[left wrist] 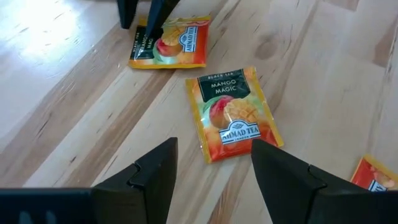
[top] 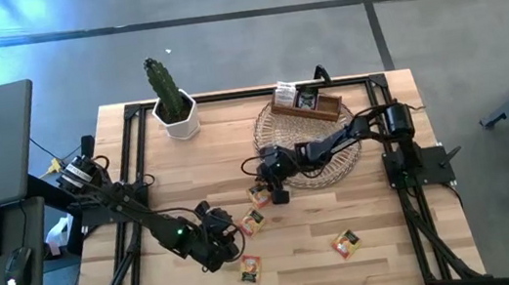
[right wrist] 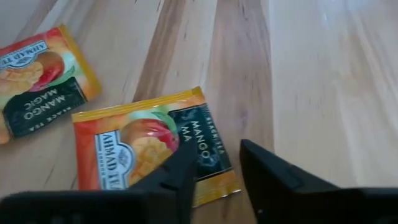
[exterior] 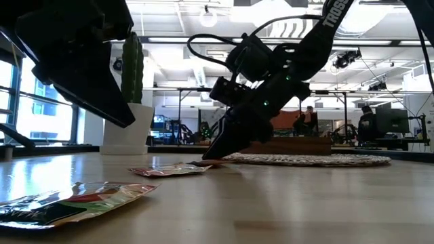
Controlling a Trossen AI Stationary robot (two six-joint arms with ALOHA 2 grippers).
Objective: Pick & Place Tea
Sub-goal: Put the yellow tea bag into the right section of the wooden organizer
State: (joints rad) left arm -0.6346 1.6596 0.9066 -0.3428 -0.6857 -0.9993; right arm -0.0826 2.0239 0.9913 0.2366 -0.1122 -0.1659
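The right claw (top: 278, 194) is lowered to the tabletop (top: 387, 253) near its centre, just beside the rim of the round woven mat (top: 332, 167), with its fingers (right wrist: 186, 165) part-closed around one edge of an orange tea sachet (right wrist: 149, 149); whether the sachet is gripped cannot be told. A second sachet (left wrist: 233, 112) lies flat just beside it, toward the front edge, directly ahead of the left claw (left wrist: 214, 168), which hangs open just above the tabletop. Two more sachets lie near the front edge: one (top: 251, 269) by the left claw, one (top: 347, 243) farther right. A wooden box (top: 307, 103) rests on the mat near the back edge; a potted cactus (top: 170, 99) stands at the back left.
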